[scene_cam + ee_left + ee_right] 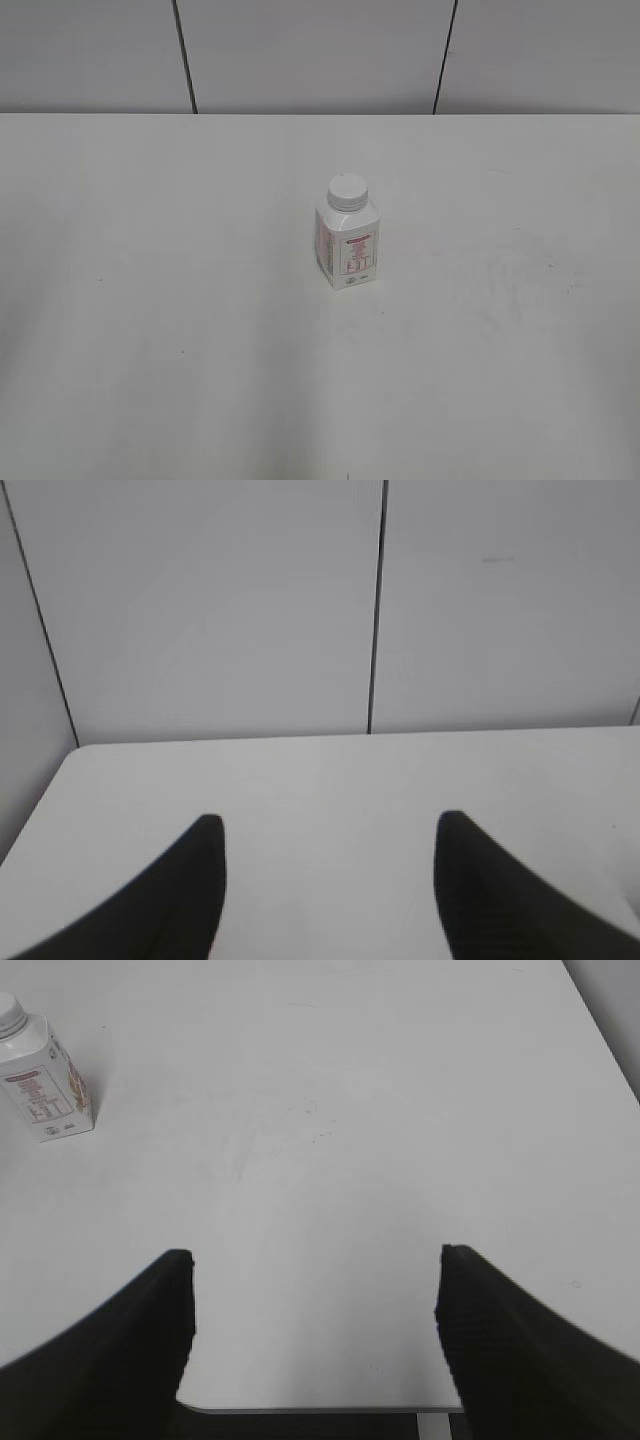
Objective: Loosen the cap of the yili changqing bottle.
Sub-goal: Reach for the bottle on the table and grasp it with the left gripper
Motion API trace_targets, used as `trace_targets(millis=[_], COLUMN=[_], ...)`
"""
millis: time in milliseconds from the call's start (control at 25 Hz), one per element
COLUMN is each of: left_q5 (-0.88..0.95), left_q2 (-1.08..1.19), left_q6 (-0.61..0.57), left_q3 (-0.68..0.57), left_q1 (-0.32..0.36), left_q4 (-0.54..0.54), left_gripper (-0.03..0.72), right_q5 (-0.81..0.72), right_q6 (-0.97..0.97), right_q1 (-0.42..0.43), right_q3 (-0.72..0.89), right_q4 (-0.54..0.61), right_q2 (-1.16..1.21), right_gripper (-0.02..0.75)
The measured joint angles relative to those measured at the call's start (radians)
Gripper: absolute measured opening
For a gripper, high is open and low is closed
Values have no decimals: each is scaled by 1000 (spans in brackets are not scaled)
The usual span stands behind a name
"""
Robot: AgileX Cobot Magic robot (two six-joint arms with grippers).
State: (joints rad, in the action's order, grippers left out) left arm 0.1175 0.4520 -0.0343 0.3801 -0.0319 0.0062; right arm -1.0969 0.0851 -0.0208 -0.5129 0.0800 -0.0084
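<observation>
The yili changqing bottle point(347, 250), small, white, squarish with red and pink print, stands upright near the middle of the white table. Its ribbed white cap point(347, 192) sits on the neck. The bottle also shows at the far upper left of the right wrist view point(45, 1085), with part of the cap point(10, 1015) at the frame's edge. My right gripper point(315, 1260) is open and empty over the table's near edge, well away from the bottle. My left gripper point(325, 825) is open and empty, facing the back wall. Neither gripper shows in the exterior view.
The white table point(150, 330) runs to a grey panelled wall point(320, 50) at the back. The left wrist view shows the table's far left corner point(80, 750). The right wrist view shows the table's front edge point(320, 1408) and right edge point(610, 1050).
</observation>
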Motion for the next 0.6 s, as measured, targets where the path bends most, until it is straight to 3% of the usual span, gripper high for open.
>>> trace_targets(millis=[280, 600], left_q5=[-255, -410], left_q2=[78, 250], left_q6=[0, 0], left_q3=[-128, -137], left_q1=[0, 0], left_q4=[-34, -41], left_gripper=[418, 418], right_q5=[0, 0], right_q6=[0, 0], right_q1=[0, 0], right_q3=[0, 0], right_q4=[0, 0], right_q2=[0, 0], right_gripper=[592, 592])
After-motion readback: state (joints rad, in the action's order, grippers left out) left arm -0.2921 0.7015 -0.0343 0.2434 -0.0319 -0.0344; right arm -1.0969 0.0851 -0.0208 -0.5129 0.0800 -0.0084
